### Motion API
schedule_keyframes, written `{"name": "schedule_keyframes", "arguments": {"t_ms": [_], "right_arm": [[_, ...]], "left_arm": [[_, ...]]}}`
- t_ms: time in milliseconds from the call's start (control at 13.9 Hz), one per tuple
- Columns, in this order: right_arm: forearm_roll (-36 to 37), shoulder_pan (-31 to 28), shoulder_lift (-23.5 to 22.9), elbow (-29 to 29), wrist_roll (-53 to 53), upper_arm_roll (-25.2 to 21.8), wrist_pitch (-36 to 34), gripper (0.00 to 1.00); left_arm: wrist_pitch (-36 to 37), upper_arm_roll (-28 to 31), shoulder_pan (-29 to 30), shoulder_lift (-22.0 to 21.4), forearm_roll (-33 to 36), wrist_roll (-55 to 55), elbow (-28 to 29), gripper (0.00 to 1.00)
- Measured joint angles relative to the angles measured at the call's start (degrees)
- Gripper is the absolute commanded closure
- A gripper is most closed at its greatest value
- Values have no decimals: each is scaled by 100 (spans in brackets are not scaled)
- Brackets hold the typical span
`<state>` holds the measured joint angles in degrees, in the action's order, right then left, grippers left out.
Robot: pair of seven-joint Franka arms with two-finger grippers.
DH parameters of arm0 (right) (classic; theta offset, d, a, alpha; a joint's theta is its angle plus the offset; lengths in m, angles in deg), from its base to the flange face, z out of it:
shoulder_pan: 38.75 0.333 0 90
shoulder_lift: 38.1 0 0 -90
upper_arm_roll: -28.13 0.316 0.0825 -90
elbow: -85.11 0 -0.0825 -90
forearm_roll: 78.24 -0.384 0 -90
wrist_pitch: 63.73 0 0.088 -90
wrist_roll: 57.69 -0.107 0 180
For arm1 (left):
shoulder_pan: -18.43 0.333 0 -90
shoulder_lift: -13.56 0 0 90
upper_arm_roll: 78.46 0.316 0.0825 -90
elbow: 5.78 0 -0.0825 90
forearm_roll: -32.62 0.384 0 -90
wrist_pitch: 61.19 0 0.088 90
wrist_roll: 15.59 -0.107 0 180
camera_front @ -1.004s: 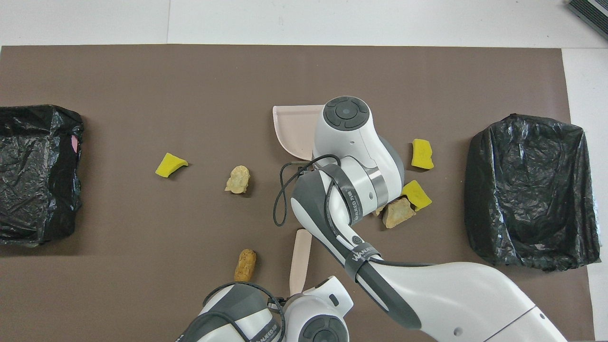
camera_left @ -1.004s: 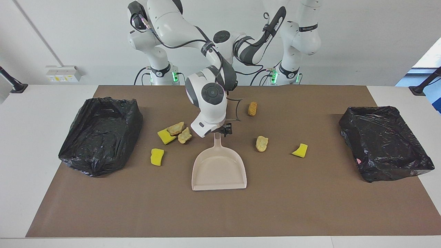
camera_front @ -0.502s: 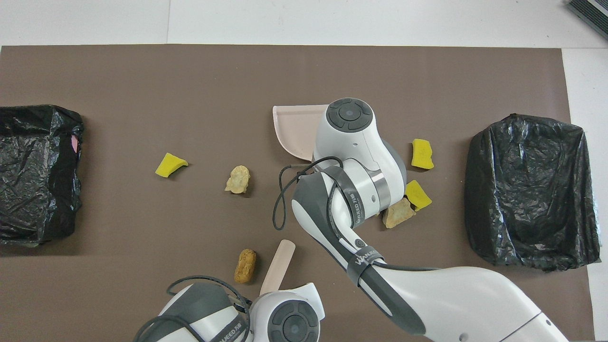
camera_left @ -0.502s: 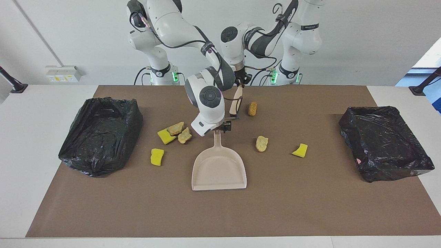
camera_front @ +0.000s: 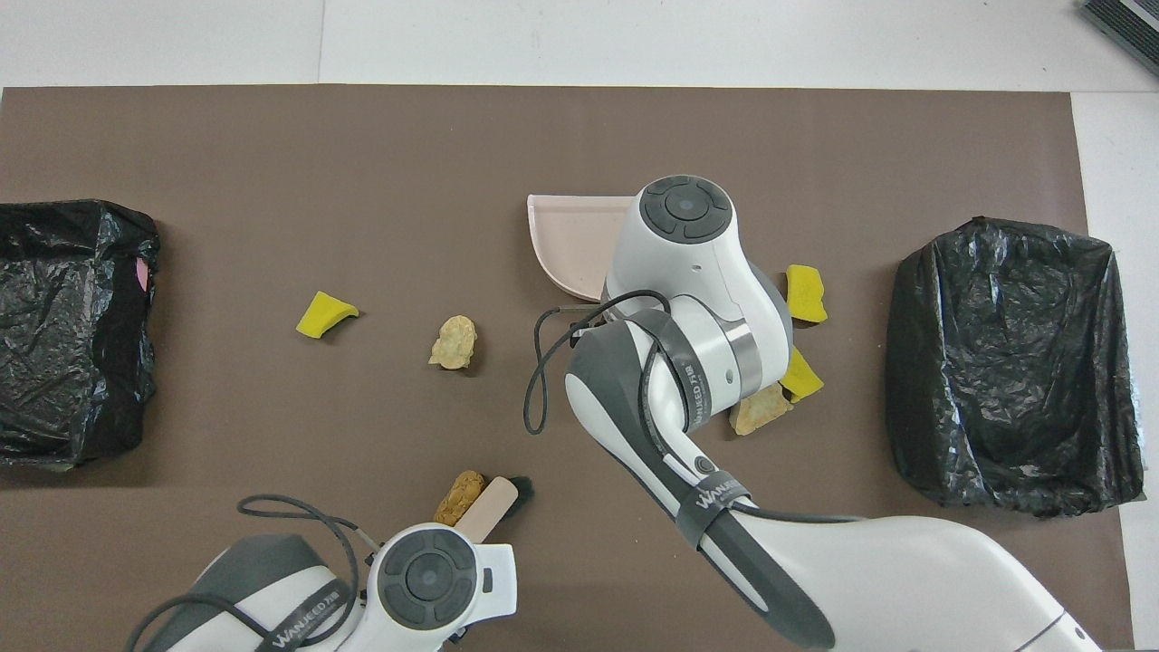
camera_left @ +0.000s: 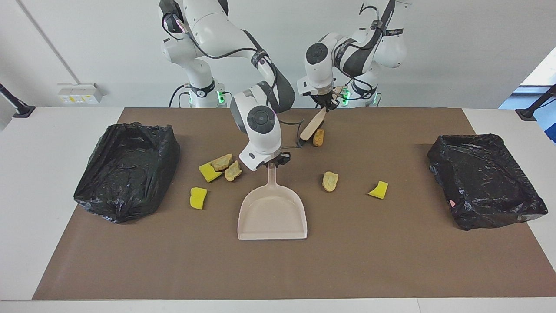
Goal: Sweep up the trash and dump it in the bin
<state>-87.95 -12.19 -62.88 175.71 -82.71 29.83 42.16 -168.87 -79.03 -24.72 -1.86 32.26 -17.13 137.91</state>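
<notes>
the dustpan (camera_left: 272, 213) lies mid-mat, its open edge facing the bare stretch of brown mat (camera_left: 278, 269) away from the robots. the right gripper (camera_left: 273, 162) is clamped on its handle, though the wrist hides the fingers from overhead. the left gripper (camera_left: 325, 104), closed, holds a small brush (camera_left: 310, 128) slanted over a brown lump (camera_left: 319, 137). seven pieces of trash (camera_left: 330, 181) are scattered beside the pan; two (camera_front: 759, 409) are half covered by the right arm. black-lined bins (camera_left: 484, 179) sit at both worktop ends.

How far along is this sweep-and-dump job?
Done: both tools grasped. In hand: the right pincer grips the pale pink plastic dustpan; the left pincer holds the beige-handled brush beside a brown crumbly lump. Left: all seven scraps lie on the brown mat, the dustpan is empty, nothing is binned.
</notes>
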Motion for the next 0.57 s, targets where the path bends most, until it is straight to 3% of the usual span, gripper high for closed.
{"name": "schedule_keyframes", "arguments": {"t_ms": [287, 574], "right_arm": [[93, -405, 720, -16, 1622, -37, -916, 100], [727, -707, 1041, 158, 3498, -44, -1306, 100]], "left_arm": [[-609, 8, 946, 274, -27, -993, -96, 100], [-876, 12, 1640, 878, -33, -1476, -749, 100]]}}
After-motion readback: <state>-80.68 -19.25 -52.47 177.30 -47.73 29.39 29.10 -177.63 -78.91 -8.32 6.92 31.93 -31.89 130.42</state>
